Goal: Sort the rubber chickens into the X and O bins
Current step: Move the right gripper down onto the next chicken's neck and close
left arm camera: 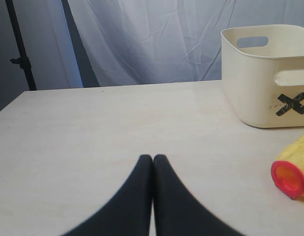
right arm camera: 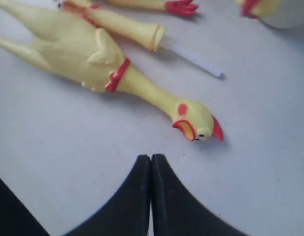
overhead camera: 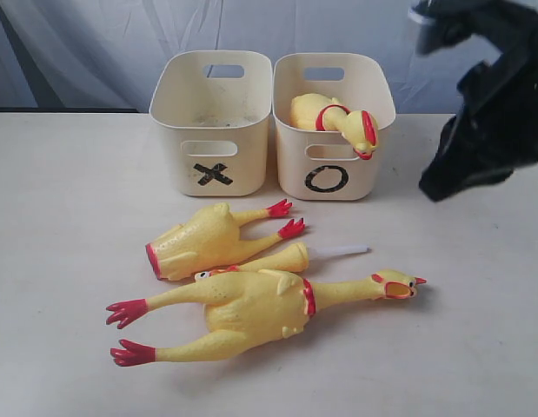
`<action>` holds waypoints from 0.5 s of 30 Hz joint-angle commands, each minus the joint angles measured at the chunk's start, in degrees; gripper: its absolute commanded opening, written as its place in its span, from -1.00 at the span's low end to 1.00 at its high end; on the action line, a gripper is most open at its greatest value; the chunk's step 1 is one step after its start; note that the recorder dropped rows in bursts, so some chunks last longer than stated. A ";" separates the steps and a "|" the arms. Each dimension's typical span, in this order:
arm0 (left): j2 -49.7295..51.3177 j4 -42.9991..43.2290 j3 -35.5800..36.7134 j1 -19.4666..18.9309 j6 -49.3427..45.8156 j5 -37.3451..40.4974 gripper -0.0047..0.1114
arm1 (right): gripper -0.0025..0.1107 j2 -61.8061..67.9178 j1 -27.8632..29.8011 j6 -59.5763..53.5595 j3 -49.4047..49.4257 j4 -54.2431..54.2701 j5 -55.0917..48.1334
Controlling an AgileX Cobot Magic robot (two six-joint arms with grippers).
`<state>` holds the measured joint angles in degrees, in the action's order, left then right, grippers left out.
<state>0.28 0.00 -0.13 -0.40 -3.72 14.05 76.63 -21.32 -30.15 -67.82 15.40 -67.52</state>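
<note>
1 chicken (overhead camera: 316, 111): in your O bin (overhead camera: 290, 165), head over rim.
Whole chicken (right arm camera: 93, 59): head just beyond your right gripper (right arm camera: 151, 160), jaws closed, empty.
Left gripper (left arm camera: 152, 158): jaws closed, empty.

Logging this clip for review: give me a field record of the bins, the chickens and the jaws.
X bin: cream-white plastic tub marked X, no chicken inside
O bin: matching tub marked O, holding one yellow rubber chicken, head over front rim
On table: headless yellow chicken body; head-neck piece with white tube; whole yellow chicken
Left jaws: shut, empty
Right jaws: shut, empty
</note>
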 commanded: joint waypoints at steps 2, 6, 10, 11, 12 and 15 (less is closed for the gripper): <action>-0.28 -0.36 0.13 -0.07 0.28 -0.78 -0.92 | -0.97 -4.12 -5.61 -11.03 12.04 -2.64 13.07; -0.28 -0.36 0.13 -0.07 0.28 -0.78 -0.92 | -0.97 -5.00 -8.58 -20.63 19.68 -4.00 23.34; -0.28 -0.36 0.13 -0.07 0.28 -0.78 -0.92 | -0.97 -5.00 -10.49 -29.27 25.96 -4.89 32.72; -0.28 -0.36 0.13 -0.07 0.28 -0.78 -0.92 | -0.97 -5.00 -10.74 -33.33 28.92 -4.58 38.10; -0.28 -0.36 0.13 -0.07 0.28 -0.78 -0.92 | -0.97 -4.89 -10.74 -34.36 29.95 -4.58 40.18; -0.28 -0.36 0.13 -0.07 0.28 -0.78 -0.92 | -0.89 -1.42 -10.74 -34.59 32.94 -4.84 47.36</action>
<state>0.28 0.00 -0.13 -0.40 -3.72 14.05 73.40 -31.92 -63.77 -35.72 10.89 -23.79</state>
